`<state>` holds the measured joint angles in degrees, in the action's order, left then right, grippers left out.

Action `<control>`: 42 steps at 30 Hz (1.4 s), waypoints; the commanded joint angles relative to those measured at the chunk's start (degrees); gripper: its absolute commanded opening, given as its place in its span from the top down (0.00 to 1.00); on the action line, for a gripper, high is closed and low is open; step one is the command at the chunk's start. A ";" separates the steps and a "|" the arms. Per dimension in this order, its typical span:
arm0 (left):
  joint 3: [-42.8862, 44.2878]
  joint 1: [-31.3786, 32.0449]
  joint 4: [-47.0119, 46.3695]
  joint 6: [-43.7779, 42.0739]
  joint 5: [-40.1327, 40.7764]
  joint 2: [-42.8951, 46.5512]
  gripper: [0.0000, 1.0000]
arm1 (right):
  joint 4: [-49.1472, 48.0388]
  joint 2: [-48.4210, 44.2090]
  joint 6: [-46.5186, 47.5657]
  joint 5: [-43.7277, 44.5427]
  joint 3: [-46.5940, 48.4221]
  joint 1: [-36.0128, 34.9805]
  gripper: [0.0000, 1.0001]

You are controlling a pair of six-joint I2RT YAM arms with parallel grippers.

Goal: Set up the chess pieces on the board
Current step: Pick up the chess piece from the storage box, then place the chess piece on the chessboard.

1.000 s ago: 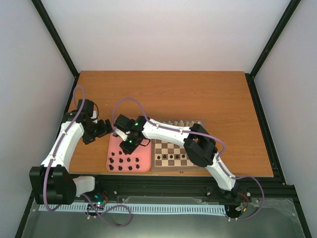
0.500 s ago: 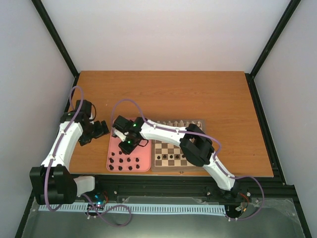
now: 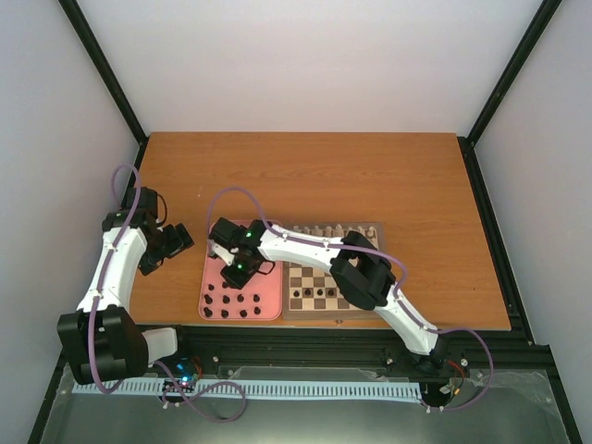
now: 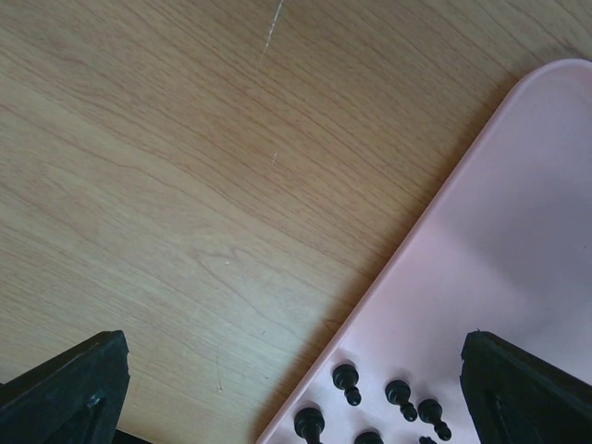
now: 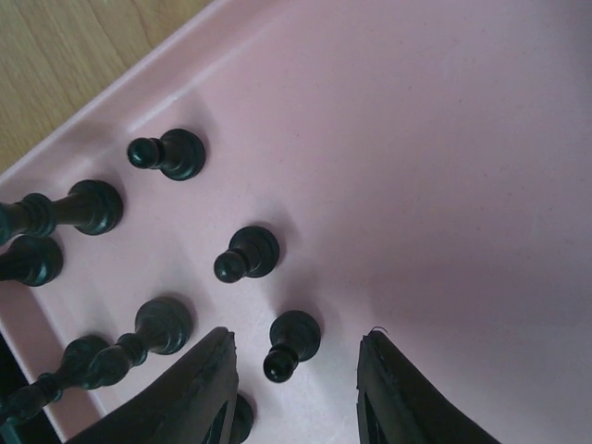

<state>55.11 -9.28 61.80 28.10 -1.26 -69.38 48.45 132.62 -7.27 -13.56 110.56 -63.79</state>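
Note:
The board (image 3: 289,313) lies near the table's front edge, with cream chess pieces (image 3: 333,229) along its far edge and a few dark ones (image 3: 319,294) in a near row. To its left, a pink tray (image 3: 217,276) holds several dark chess pieces (image 3: 231,305). My right gripper (image 5: 296,356) hangs low over the tray, open, its fingers either side of a standing dark pawn (image 5: 294,338) without touching it. Other dark pieces (image 5: 166,154) stand around it. My left gripper (image 4: 296,407) is open and empty over bare table, left of the tray's edge (image 4: 435,222).
The wooden table (image 3: 305,176) stretches behind the board and tray. The right arm's elbow (image 3: 361,273) reaches over the board and hides part of it. Black frame posts and white walls close in the sides.
My left arm has pulled back to the left, away from the tray. My right gripper has shifted slightly over the tray and its jaws have narrowed a little.

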 commanded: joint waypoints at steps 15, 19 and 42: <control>0.53 -0.50 0.08 0.82 0.05 0.19 0.00 | 2.26 3.43 0.32 -0.20 2.96 0.33 0.88; 0.48 -0.54 0.11 0.74 -0.03 0.39 0.00 | 2.68 3.36 0.27 0.48 3.07 0.42 0.95; 0.08 -0.51 -0.10 0.57 -0.49 0.84 0.00 | 4.35 -35.47 -7.43 13.07 -31.89 14.07 0.97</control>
<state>55.11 -9.32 61.73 28.36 -1.54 -69.36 49.95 103.57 -12.05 -3.57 89.54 -52.49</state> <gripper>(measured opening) 0.998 0.074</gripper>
